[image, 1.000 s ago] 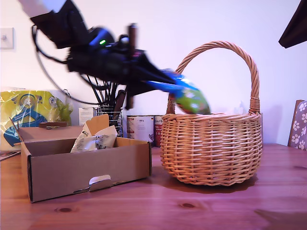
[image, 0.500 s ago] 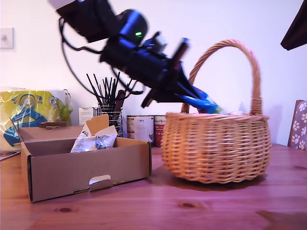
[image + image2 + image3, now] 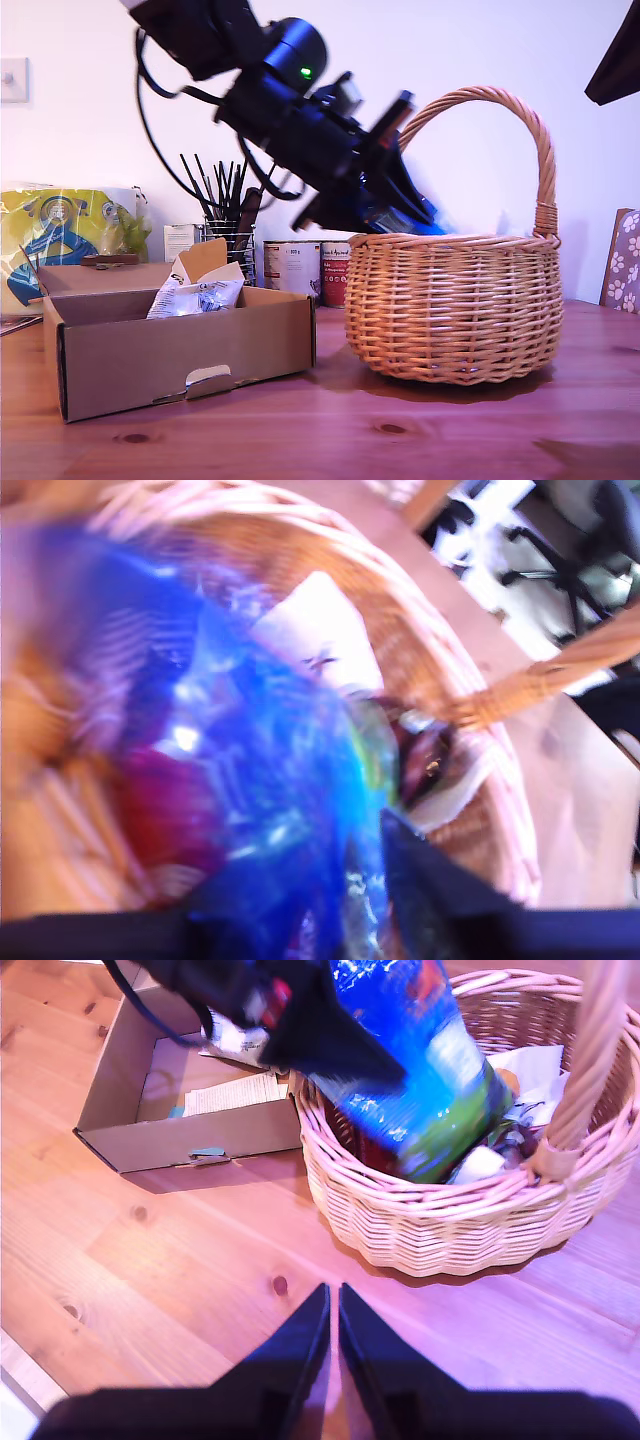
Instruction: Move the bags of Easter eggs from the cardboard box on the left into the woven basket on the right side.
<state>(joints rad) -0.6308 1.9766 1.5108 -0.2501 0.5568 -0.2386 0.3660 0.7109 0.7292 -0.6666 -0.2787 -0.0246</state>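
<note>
My first gripper (image 3: pixel 425 222) is down over the basket (image 3: pixel 452 305), fingers clamped on the blue bag (image 3: pixel 410 1060), which hangs nose-down with its lower end already inside the rim. In the second wrist view the bag is long and shiny, blue up top and green at the bottom, and it dangles free from the pinch at its upper end. In the first wrist view it fills the frame as a blurred crinkle of foil, with white wrappers lying on the basket floor beneath it.

That foil looks light, soft and slippery, so I judge a pinch on the flat top seam is the place to hold it. Squeezing the bulge would likely crush the eggs inside.

The silver bag (image 3: pixel 197 297) sits in the box (image 3: pixel 180 352) on the exterior view's left, leaning against the back wall. It looks just as limp and light, and its raised upper edge looks like the best place to grip.

My second gripper (image 3: pixel 333 1312) hovers well above the counter (image 3: pixel 320 430), fingers drawn almost together with nothing between them.

Compared with half a second ago, the arm has dipped further and the bag has dropped from above the rim to mostly behind it. The basket has also nudged towards the exterior view's right, handle swaying with it. The box and silver bag haven't budged.
</note>
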